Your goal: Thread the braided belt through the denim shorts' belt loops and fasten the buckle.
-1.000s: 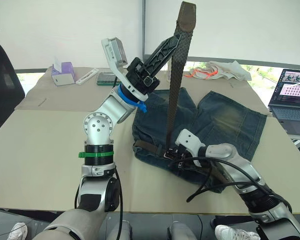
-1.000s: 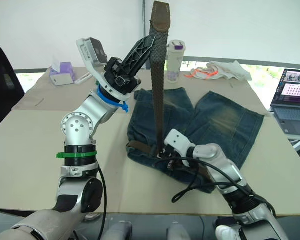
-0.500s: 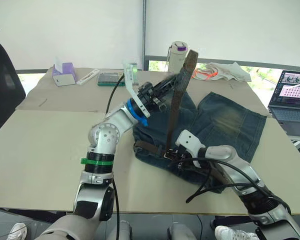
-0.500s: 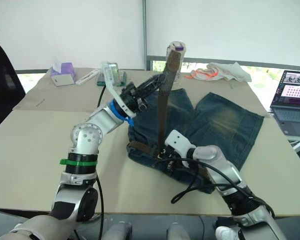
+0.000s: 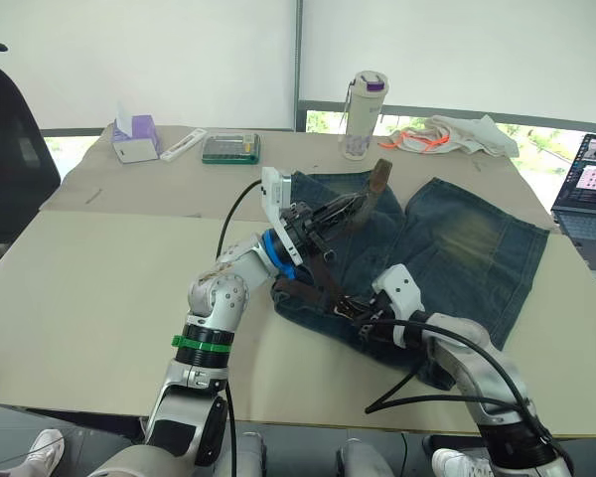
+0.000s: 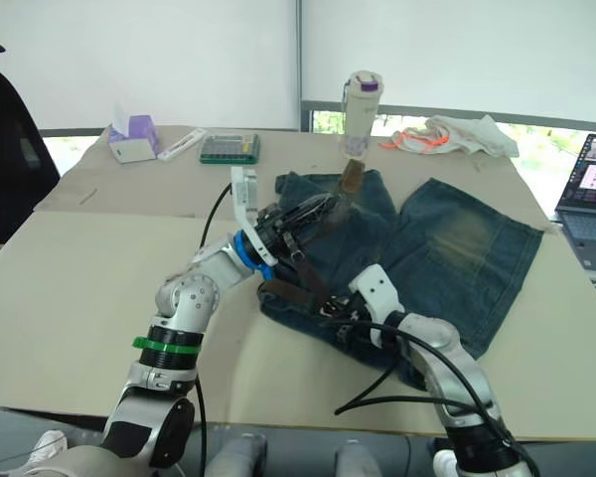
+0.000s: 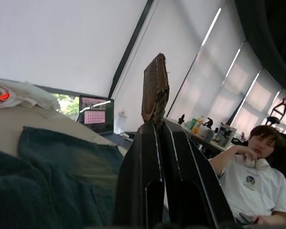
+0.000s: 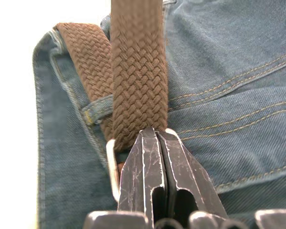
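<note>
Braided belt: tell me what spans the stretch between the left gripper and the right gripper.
In the left eye view the braided belt itself spans it, running from the left gripper down over the denim shorts to the right gripper at the buckle.

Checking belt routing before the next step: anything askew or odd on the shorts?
Nothing damaged or spilled. The braided belt doubles back over itself at the buckle, its free end pinched in the left gripper above the denim shorts. The right gripper sits shut at the buckle.
</note>
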